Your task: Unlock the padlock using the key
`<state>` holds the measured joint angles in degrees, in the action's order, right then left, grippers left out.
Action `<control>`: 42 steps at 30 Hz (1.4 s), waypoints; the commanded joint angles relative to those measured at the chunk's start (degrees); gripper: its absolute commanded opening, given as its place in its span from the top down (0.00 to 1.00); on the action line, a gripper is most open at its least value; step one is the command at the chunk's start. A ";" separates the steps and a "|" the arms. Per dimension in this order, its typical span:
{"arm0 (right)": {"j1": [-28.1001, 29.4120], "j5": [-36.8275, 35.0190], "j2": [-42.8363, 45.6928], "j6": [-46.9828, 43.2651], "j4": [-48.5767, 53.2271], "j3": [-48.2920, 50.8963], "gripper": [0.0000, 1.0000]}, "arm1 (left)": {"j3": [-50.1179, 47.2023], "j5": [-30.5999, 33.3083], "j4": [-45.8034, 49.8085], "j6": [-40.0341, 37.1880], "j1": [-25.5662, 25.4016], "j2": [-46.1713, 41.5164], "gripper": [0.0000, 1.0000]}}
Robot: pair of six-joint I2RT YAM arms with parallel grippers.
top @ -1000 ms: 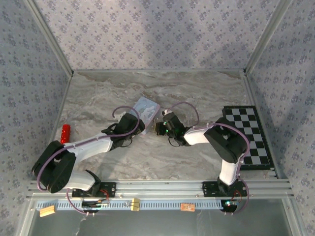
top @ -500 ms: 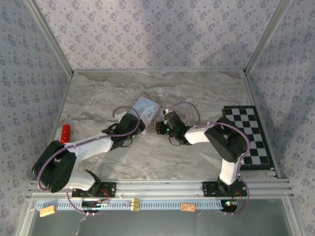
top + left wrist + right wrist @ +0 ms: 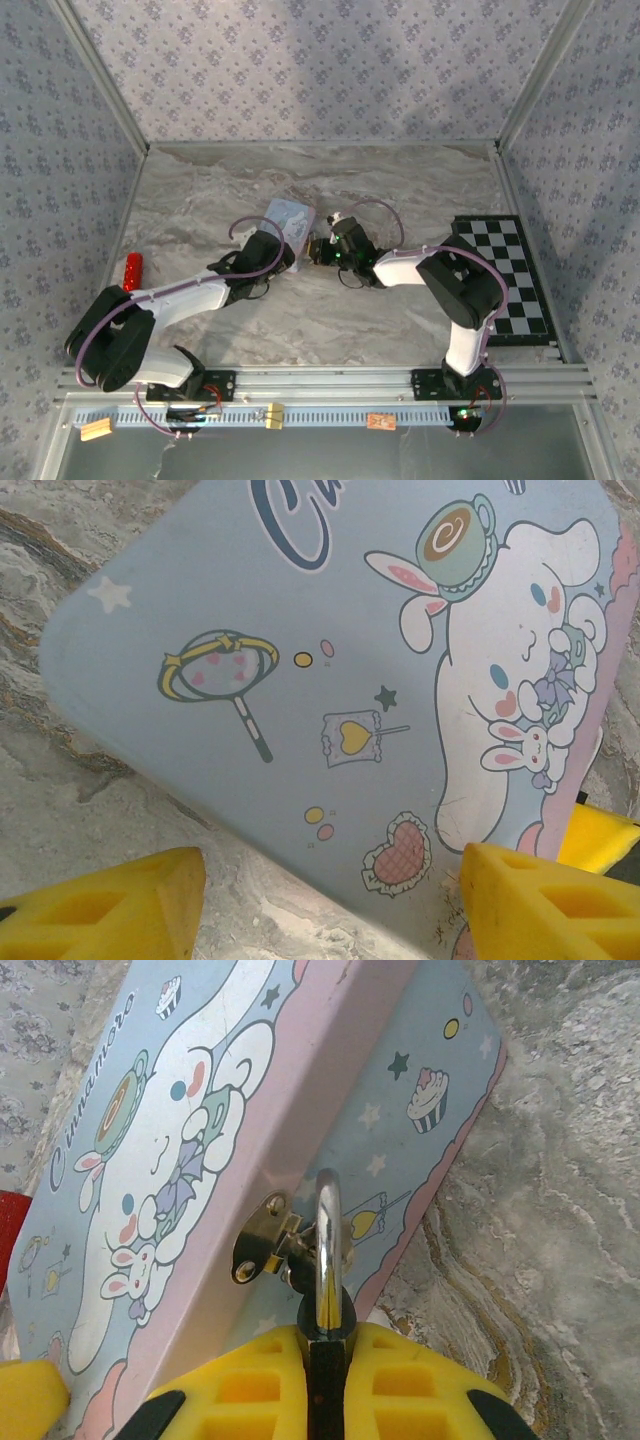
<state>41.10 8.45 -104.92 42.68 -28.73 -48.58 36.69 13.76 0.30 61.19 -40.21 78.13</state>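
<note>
The padlock (image 3: 325,1250) hangs by its silvery shackle from the metal hasp (image 3: 262,1245) of a pastel blue-pink cartoon tin (image 3: 190,1130). My right gripper (image 3: 327,1360) is shut on the padlock's dark body, just below the hasp. In the top view that gripper (image 3: 322,250) sits against the tin's right side (image 3: 288,218). My left gripper (image 3: 330,900) stands open over the tin's near corner (image 3: 330,650); its left finger (image 3: 110,905) is above bare table and its right finger (image 3: 540,905) is over the lid. The key is out of view.
A red object (image 3: 132,270) lies near the left wall. A checkerboard mat (image 3: 505,275) covers the right side of the marble table (image 3: 400,180). Patterned walls close in the back and both sides.
My right gripper, still shut on the padlock, has moved a little left and away, and the tin has shifted left and turned with it. The left arm has stayed put.
</note>
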 commanded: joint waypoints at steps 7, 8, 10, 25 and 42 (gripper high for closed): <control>-1.86 0.44 -0.16 1.29 -1.43 0.43 1.00 | 0.36 0.97 5.12 0.11 -0.63 0.17 0.31; -2.41 1.15 -0.19 1.87 -2.43 0.63 1.00 | 0.40 1.13 5.37 0.07 -0.66 0.25 0.31; -3.37 2.96 -0.36 3.13 -4.66 1.04 1.00 | 0.49 1.28 5.57 0.07 -0.59 0.37 0.31; -4.28 6.18 -1.18 5.10 -12.56 5.94 1.00 | 0.53 2.36 6.17 -0.88 1.44 1.47 0.31; -0.44 -10.27 1.78 -7.50 13.09 -2.33 1.00 | -1.27 1.84 6.21 -1.42 3.59 0.13 0.31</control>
<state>40.58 3.38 -104.25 38.09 -21.39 -49.15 37.04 13.50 1.28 60.71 -37.69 78.17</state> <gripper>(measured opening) 0.105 0.695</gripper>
